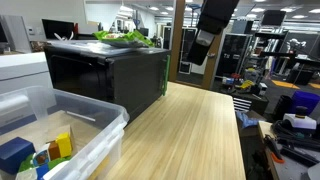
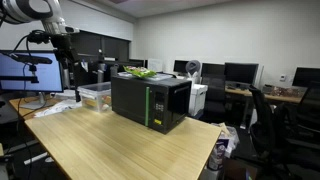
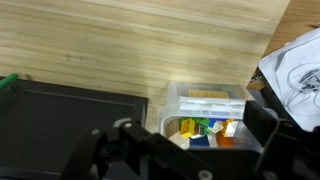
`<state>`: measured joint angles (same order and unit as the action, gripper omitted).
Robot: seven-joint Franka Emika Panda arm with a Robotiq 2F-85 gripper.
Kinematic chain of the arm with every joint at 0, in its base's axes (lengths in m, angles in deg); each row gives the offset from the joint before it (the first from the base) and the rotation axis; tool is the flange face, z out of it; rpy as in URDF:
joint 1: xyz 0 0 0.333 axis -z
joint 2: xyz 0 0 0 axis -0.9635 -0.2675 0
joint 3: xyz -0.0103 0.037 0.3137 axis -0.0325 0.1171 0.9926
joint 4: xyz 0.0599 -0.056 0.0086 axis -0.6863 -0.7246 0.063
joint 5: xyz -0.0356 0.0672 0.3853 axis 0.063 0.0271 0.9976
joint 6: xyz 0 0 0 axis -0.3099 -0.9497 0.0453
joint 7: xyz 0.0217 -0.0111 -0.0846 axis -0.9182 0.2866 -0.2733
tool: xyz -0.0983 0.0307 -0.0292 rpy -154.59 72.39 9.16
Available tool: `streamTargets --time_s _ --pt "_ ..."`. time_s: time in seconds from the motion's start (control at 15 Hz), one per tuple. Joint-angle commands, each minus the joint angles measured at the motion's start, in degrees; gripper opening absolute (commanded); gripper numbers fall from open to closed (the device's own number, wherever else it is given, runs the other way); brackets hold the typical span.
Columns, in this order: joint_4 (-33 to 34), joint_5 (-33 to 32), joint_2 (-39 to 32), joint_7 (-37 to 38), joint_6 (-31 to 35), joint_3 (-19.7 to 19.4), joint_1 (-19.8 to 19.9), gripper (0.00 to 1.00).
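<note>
Our claw [image 3: 185, 145] high over the desk
Wrist view, left to right: microwave [image 3: 70, 120], then the clear bin of blocks [image 3: 205, 127] on the desk [image 3: 140, 40], sitting off to one side of the claw, whose jaws are spread wide.

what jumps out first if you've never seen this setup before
The boxy black microwave oven catches the eye first, standing in the middle of the pale wooden table with green leafy-looking items on its top. Beside it sits a clear plastic bin of bright coloured blocks. The robot's black gripper hangs open and empty high above the table.
</note>
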<state>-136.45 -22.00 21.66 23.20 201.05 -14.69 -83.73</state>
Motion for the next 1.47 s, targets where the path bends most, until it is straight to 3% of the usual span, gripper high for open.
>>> streamTargets --time_s 0.0,0.73,1.13,1.4 --pt "0.11 -0.46 -0.11 0.35 -0.14 -0.66 -0.72 1.0" --pt "0.11 -0.46 -0.11 0.35 -0.14 -0.67 -0.72 1.0" --pt "-0.07 -4.21 -3.13 4.61 2.16 -1.5 3.81 1.0" --pt "-0.96 -5.44 -7.38 4.61 8.89 -5.48 7.8 1.0"
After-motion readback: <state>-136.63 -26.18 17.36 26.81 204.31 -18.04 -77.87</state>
